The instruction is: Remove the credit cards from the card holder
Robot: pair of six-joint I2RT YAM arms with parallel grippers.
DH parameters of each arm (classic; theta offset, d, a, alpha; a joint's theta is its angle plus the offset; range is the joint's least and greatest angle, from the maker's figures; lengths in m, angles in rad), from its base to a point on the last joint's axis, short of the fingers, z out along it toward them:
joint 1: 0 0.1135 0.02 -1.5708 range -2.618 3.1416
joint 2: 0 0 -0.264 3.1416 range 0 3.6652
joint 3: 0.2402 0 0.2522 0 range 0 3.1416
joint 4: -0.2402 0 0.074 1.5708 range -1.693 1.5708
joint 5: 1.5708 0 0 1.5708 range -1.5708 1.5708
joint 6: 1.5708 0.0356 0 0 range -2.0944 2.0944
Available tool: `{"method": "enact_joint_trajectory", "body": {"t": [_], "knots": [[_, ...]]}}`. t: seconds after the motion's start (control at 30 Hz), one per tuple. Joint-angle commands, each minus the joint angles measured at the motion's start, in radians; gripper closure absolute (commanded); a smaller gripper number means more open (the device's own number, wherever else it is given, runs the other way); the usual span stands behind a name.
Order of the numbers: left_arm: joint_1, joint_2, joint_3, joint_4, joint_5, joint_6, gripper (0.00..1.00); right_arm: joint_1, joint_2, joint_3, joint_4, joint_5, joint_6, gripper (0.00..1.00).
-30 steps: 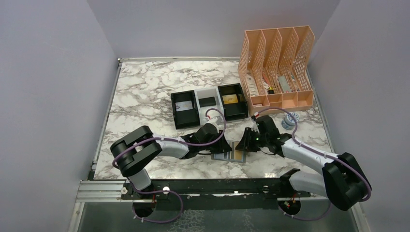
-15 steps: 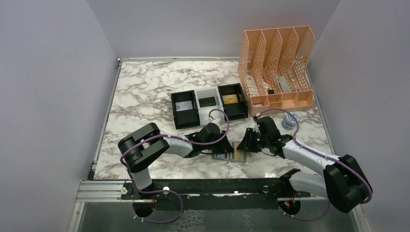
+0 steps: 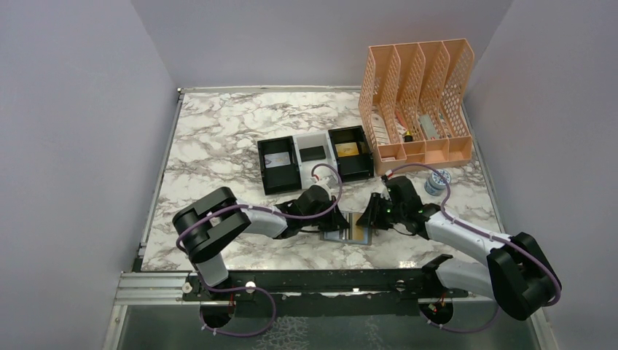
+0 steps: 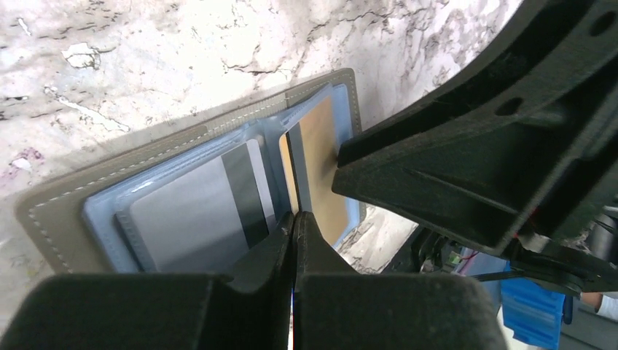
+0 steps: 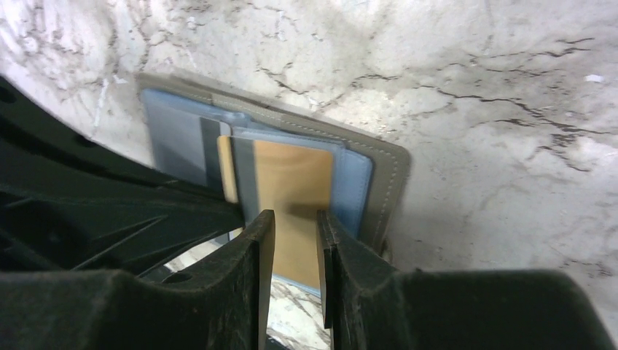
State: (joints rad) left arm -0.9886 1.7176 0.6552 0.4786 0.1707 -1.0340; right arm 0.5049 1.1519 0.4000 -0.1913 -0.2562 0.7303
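Two cards are lying in the open holder by the bench's near edge. My left claw is resting shut, seemingly empty, at its fold. My right claw is straddling the gold card, barely open. Pinching now is risking dragging the holder along.

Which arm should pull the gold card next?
Right, probably. The right gripper is open over the gold card; the left gripper is shut at the fold of the card holder, seemingly pinning it.
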Motion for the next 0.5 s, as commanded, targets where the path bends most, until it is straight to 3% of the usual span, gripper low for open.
{"method": "enact_joint_trajectory", "body": {"t": [0.0, 0.33, 0.47], "knots": [[0.000, -0.066, -0.029, 0.032, -0.022, 0.000, 1.00, 0.006, 0.015, -0.037, -0.031, 0.077, -0.007, 0.71], [0.008, -0.106, -0.070, 0.031, -0.034, -0.007, 1.00, 0.006, 0.008, -0.023, -0.037, 0.072, -0.009, 0.71], [0.011, -0.115, -0.084, 0.031, -0.036, -0.007, 1.00, 0.005, -0.041, 0.006, -0.031, -0.004, -0.040, 0.71]]}}
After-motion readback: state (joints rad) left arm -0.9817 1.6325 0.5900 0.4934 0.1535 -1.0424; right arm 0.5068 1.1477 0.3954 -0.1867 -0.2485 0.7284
